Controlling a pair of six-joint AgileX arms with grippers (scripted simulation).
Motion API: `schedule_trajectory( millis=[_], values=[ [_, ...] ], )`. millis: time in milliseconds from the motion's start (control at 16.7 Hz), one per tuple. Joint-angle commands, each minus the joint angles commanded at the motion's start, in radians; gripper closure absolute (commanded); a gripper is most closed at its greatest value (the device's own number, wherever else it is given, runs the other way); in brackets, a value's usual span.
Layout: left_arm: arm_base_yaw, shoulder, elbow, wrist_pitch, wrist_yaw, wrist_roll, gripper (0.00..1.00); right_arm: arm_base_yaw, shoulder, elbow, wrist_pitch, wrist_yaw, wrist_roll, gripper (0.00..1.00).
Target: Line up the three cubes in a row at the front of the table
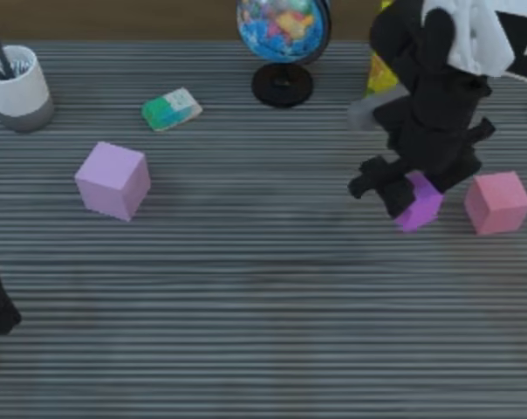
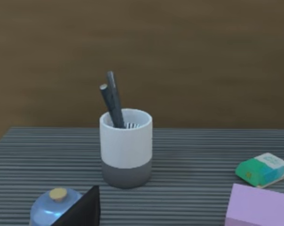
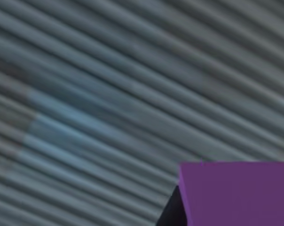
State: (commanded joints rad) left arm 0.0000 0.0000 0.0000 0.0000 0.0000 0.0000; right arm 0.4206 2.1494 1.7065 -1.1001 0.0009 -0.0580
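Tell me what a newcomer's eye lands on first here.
First the right gripper, low over the small purple cube at the table's right, with the pink cube beside it. Then the large lilac cube alone at the left, and the globe at the back edge.

Globe (image 1: 283, 35), pen cup (image 1: 17, 87), eraser (image 1: 171, 109), bell (image 2: 55, 207).

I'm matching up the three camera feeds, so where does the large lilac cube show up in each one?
Top view: lilac cube stands left of centre, below the eraser.
Left wrist view: its top face shows at the frame's edge, beside that eraser.
Right wrist view: not in it; only the purple cube on the striped table.
Shared landmark: the eraser, in the top and left wrist views.
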Motion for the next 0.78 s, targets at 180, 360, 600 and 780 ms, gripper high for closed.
schedule_trajectory(
  millis=[180,360,600,780],
  values=[
    [0.0,0.0,0.0,0.0,0.0,0.0,0.0,0.072,-0.08,-0.1,0.015,0.005,0.174,1.0],
    [0.0,0.0,0.0,0.0,0.0,0.0,0.0,0.158,-0.178,-0.229,0.031,0.01,0.389,1.0],
    [0.0,0.0,0.0,0.0,0.0,0.0,0.0,0.273,-0.308,-0.393,0.056,0.017,0.675,1.0],
    [0.0,0.0,0.0,0.0,0.0,0.0,0.0,0.33,-0.387,-0.478,0.078,0.023,0.8,1.0]
  ],
)
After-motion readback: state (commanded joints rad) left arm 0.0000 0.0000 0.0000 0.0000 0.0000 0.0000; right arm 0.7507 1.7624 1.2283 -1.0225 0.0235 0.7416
